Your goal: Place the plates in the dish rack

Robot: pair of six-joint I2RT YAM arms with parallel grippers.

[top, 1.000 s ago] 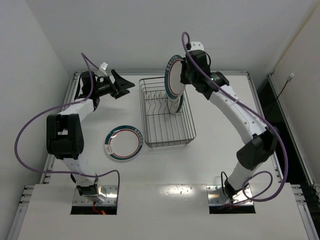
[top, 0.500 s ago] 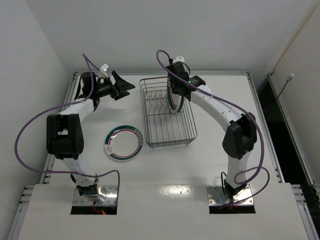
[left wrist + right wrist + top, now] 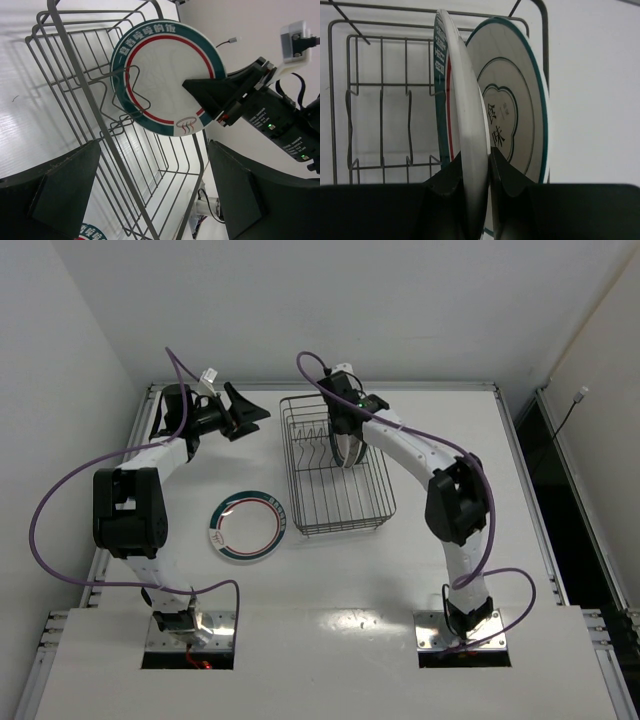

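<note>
So the dish rack (image 3: 340,502) sits mid-table toward the far side. The green-and-red rimmed plate (image 3: 160,80) stands on edge in the rack's far right part, with the right gripper (image 3: 476,165) pinching its rim. Our read is that this is the lower-and-let-go bit.

To do it well, we'd hold the plate dead upright and drop its bottom edge between two prongs (image 3: 134,95). We'd only spread the jaws once the wire carries the weight. We can't tell from these views whether the edge has reached the rack floor yet. Letting go early looks like the way to get a tipped plate.

Around it, on the white table (image 3: 450,540):
- **Plate in the rack:** the scalloped-line plate (image 3: 512,115) is already slotted in just beside the held one, face to face. The gap is slim and we can't tell if they touch, so that's the main thing in the way. Any lean that side would clack into it.
- **Plate on the table:** a second ringed plate (image 3: 248,526) lies flat to the near left of the rack, close beside it. We only spot three plates in total.
- **Other arm:** the left gripper (image 3: 258,412) hangs off the rack's far left corner with its fingers spread wide and nothing in them. It's clear of the wire and, we reckon, not in the way.
</note>
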